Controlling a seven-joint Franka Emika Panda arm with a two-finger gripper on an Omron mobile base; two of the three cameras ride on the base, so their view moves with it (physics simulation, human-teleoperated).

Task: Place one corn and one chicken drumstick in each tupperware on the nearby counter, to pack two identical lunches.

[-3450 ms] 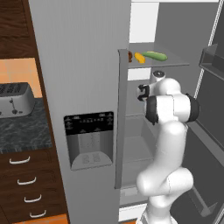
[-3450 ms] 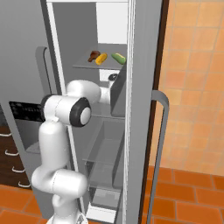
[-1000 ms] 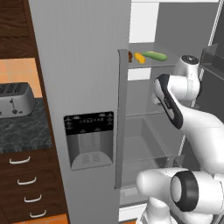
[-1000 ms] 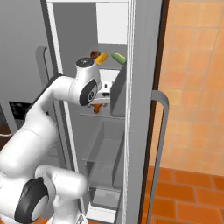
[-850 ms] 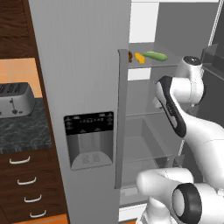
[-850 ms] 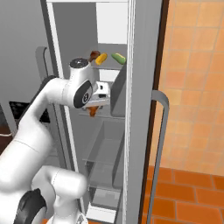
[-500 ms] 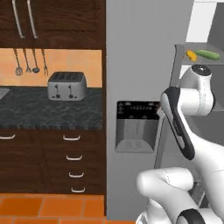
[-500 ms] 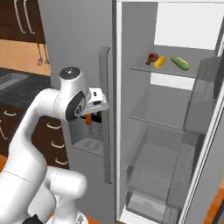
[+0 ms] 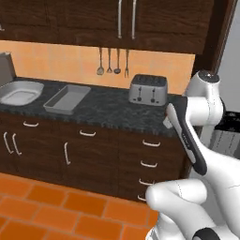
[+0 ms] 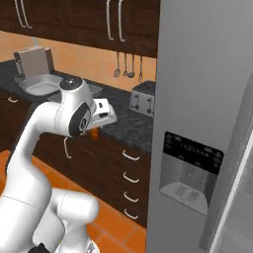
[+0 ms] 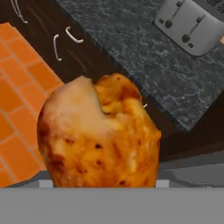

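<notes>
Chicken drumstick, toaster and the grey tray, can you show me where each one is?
chicken drumstick (image 11: 98,135), hand view, on its glossy orange-brown middle.
toaster (image 9: 148,89), left base view, on its silver front face.
grey tray (image 9: 80,91), left base view, on its right rim.

Tupperware (image 9: 67,98) left of toaster (image 9: 148,89)

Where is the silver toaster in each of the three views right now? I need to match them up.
Left base view: the toaster stands on the counter, right of centre, below the hanging utensils.
Right base view: the toaster is at mid-frame, beside the fridge's edge.
Hand view: the toaster is at the top right, tilted.
Shared landmark: the dark speckled counter.
</notes>
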